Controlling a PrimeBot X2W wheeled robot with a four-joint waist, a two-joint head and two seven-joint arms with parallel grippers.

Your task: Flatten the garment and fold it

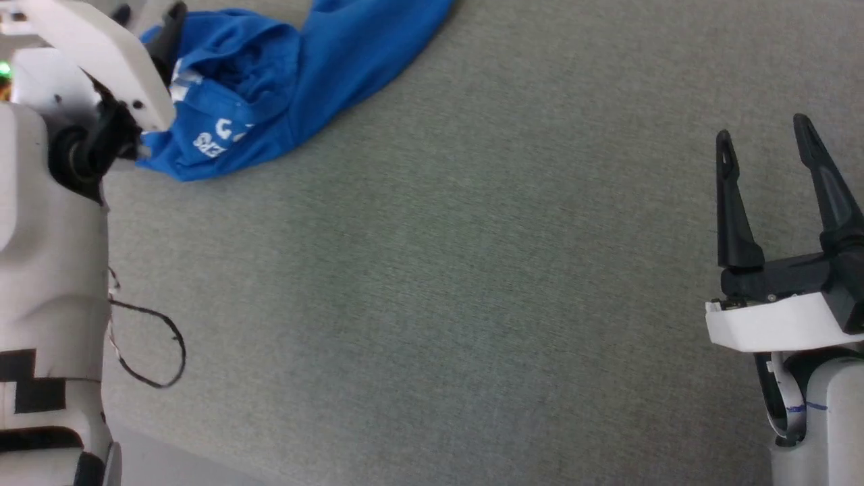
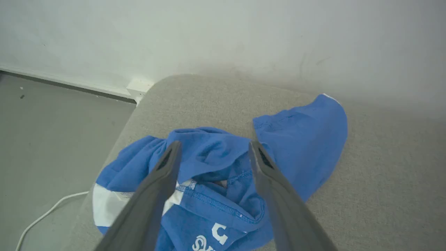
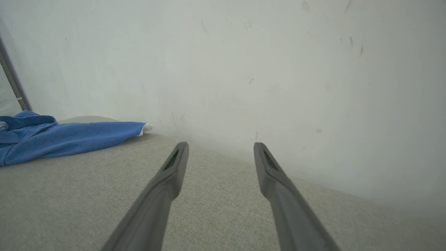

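The garment (image 1: 304,74), bright blue shorts with white lettering and a white stripe, lies crumpled at the far left of the grey fabric surface (image 1: 472,270). My left gripper (image 2: 214,148) hangs over the bunched waistband of the garment (image 2: 299,139), its jaws open with blue cloth showing between them; I cannot tell whether the fingertips touch the cloth. In the head view its white wrist housing covers part of the shorts. My right gripper (image 1: 763,138) stands open at the right, well away from the shorts, with nothing between its fingers. The right wrist view shows the garment (image 3: 69,137) at the far left.
A white wall (image 3: 261,69) rises right behind the surface. The surface's rounded corner (image 2: 163,83) lies near the shorts, with grey floor and a white cable (image 2: 45,216) beyond it. A loose black wire (image 1: 155,351) hangs off my left arm.
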